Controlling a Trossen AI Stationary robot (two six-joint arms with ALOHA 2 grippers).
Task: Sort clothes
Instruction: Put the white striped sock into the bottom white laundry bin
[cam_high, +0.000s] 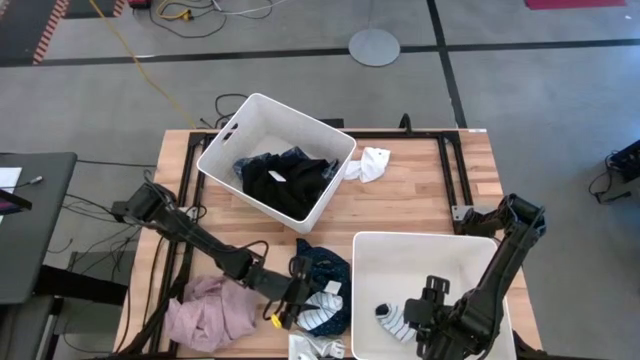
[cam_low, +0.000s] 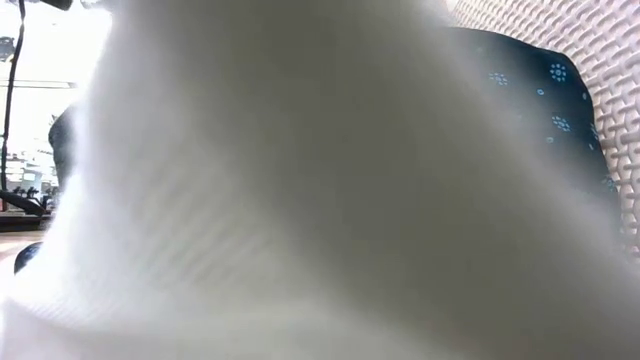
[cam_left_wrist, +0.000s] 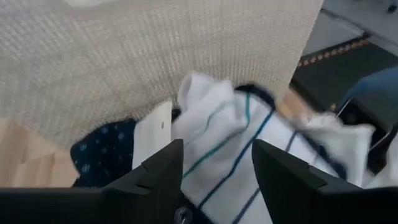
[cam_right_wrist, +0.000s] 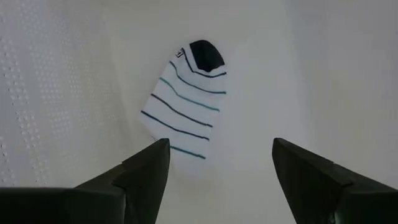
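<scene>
My left gripper (cam_high: 293, 300) (cam_left_wrist: 217, 180) is open near the table's near edge. Its fingers stand on either side of a white striped sock (cam_left_wrist: 230, 149) that lies on the navy dotted garment (cam_high: 325, 275). My right gripper (cam_high: 425, 312) (cam_right_wrist: 217, 180) is open and empty inside the right white bin (cam_high: 440, 245), well above another striped sock (cam_right_wrist: 186, 102) that lies flat on the bin's floor. The pink garment (cam_high: 210, 312) lies at the near left. The black garment (cam_high: 285, 185) and the blue plaid shirt (cam_high: 262, 162) lie in the far bin (cam_high: 225, 140). My left gripper comes slanting down at the striped sock's middle (cam_left_wrist: 214, 158), with one finger on each side of it. The sock lies on the navy dotted garment. Whether the fingers touch it, I cannot tell.
A white sock (cam_high: 373, 165) lies on the table right of the far bin. A pale sock (cam_high: 315, 348) lies at the near edge and fills the low view (cam_low: 300, 200). The right bin's wall (cam_left_wrist: 155, 68) stands close ahead of the left gripper.
</scene>
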